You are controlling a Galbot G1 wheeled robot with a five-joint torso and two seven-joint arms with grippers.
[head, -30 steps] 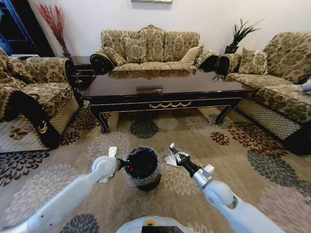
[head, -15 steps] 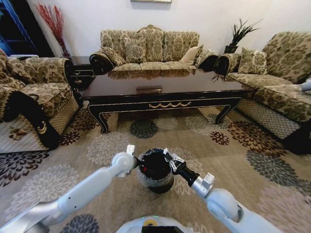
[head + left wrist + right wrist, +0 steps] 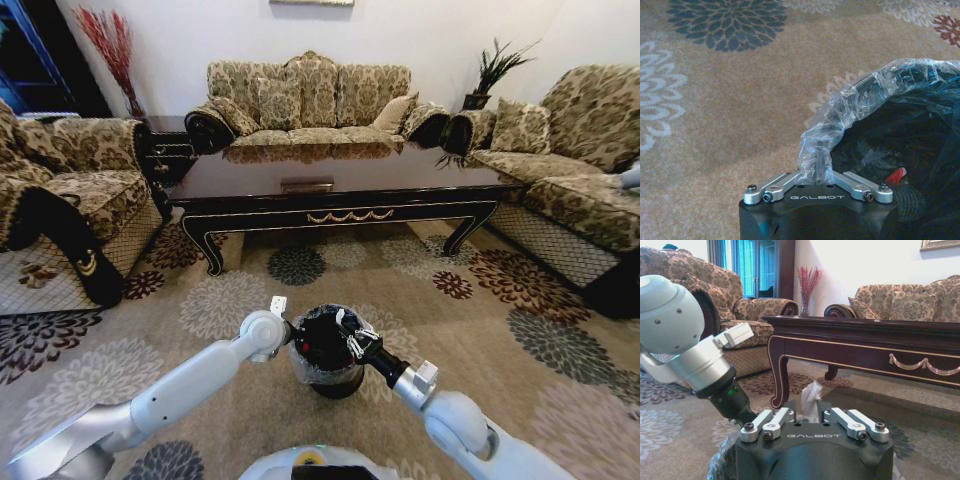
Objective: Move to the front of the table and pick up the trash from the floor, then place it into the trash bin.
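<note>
The black trash bin (image 3: 318, 372), lined with a thin plastic bag, stands on the flowered carpet floor (image 3: 500, 330) in front of the dark table (image 3: 330, 175). My left gripper (image 3: 296, 348) is shut on the bin's near-left rim; the left wrist view shows its fingers (image 3: 816, 169) pinching the bagged edge of the bin (image 3: 865, 95). My right gripper (image 3: 347, 332) hangs over the bin's mouth, opening to let go of a piece of trash, a white crumpled paper (image 3: 810, 399) that sticks up between the parting jaws.
Patterned sofas (image 3: 310, 95) ring the table on three sides. A small dark cabinet (image 3: 165, 150) stands at the back left. Something red (image 3: 896, 176) lies inside the bin. Open carpet lies to the bin's left and right.
The left arm and the bin have shifted to the right. The right gripper with the paper has moved left, from beside the bin to over its opening.
</note>
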